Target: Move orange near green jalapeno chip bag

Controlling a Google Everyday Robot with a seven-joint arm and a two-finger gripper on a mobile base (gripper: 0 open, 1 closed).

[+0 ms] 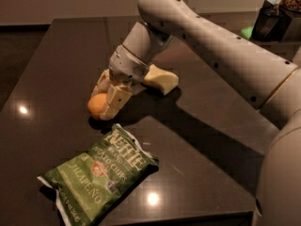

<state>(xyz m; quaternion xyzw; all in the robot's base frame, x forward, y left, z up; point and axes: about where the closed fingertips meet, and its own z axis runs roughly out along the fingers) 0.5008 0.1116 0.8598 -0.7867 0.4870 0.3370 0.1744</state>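
Note:
The orange (95,106) is a small round fruit resting on the dark table (61,55), just beyond the top edge of the green jalapeno chip bag (99,176). The bag lies flat and crinkled at the front left, label up. My gripper (107,98) reaches down from the right, its pale fingers (116,101) on either side of the orange and opening. The right part of the orange is hidden behind the near finger.
A pale yellow sponge (161,78) lies right behind the gripper, partly under my wrist. My arm (211,46) crosses the table's right side. A dark container (272,20) and a green item (247,31) stand at the far right.

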